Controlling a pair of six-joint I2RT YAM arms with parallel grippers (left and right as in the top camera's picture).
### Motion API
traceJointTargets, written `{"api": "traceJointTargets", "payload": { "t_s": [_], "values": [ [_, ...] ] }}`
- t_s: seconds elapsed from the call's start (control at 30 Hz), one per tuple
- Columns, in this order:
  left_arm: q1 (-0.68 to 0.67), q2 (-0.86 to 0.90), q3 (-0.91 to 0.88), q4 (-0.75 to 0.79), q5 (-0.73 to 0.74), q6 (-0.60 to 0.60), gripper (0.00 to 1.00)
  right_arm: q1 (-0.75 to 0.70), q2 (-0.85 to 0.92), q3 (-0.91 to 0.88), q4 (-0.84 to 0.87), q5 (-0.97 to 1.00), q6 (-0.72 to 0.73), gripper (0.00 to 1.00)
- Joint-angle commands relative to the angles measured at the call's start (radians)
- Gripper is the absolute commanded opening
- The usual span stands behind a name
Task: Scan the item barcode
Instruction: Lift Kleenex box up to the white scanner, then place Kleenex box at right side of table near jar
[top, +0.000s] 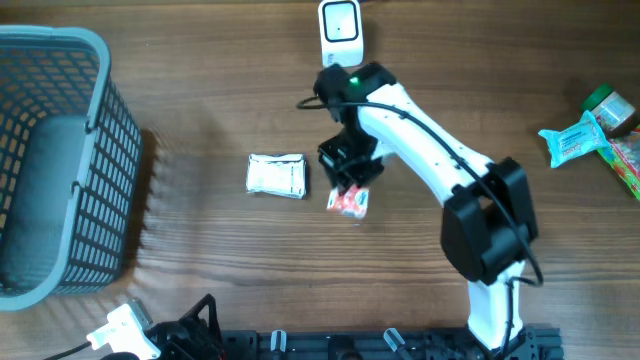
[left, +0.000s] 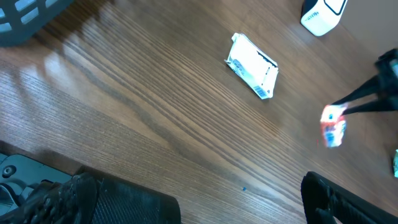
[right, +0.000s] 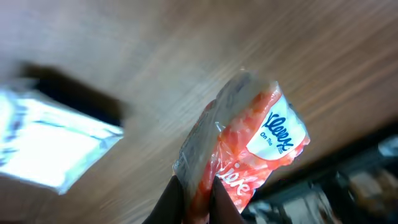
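Note:
My right gripper is shut on an orange-red tissue pack, pinching its clear plastic edge and holding it just above the table's middle. In the right wrist view the two dark fingers squeeze the pack, whose white label faces right. The left wrist view shows the same pack hanging from the gripper at the right edge. A white barcode scanner stands at the back of the table, beyond the right arm. My left gripper is open and empty near the front edge.
A white packet lies flat just left of the held pack. A grey mesh basket fills the left side. Several wrapped items lie at the far right edge. The right arm stretches diagonally across the table's middle.

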Motion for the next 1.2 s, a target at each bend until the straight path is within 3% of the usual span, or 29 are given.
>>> {"api": "traceJointTargets", "payload": {
  "t_s": [0.0,0.13,0.23,0.3,0.37,0.43,0.6,0.7,0.83,1.07,1.17],
  "values": [
    [-0.005,-0.003,-0.004,-0.01,0.008,-0.006,1.0,0.001,-0.046,0.024,0.127,0.197,0.015,0.04],
    [-0.005,-0.003,-0.004,-0.01,0.008,-0.006,1.0,0.001,-0.046,0.024,0.417,0.33,-0.078,0.04],
    [-0.005,-0.003,-0.004,-0.01,0.008,-0.006,1.0,0.001,-0.046,0.023,0.494,0.454,0.16,0.05],
    [-0.005,-0.003,-0.004,-0.01,0.008,-0.006,1.0,0.001,-0.046,0.017,0.549,0.507,0.143,0.04],
    [-0.005,-0.003,-0.004,-0.01,0.008,-0.006,1.0,0.001,-0.043,-0.008,0.662,0.578,0.04,0.05],
    [-0.005,-0.003,-0.004,-0.01,0.008,-0.006,1.0,0.0,-0.014,-0.012,0.852,0.607,-0.172,0.05],
    [-0.005,-0.003,-0.004,-0.01,0.008,-0.006,1.0,-0.024,0.097,-0.012,1.151,0.699,-0.359,0.05],
    [-0.005,-0.003,-0.004,-0.01,0.008,-0.006,1.0,-0.044,0.139,-0.012,1.355,0.771,-0.414,0.05],
    [-0.005,-0.003,-0.004,-0.01,0.008,-0.006,1.0,-0.088,0.24,-0.011,1.609,0.698,-0.398,0.04],
    [-0.005,-0.003,-0.004,-0.01,0.008,-0.006,1.0,-0.097,0.362,-0.009,1.765,0.609,-0.371,0.05],
    [-0.005,-0.003,-0.004,-0.01,0.008,-0.006,1.0,-0.097,0.335,0.027,1.755,0.591,-0.458,0.05]
  ]
}}
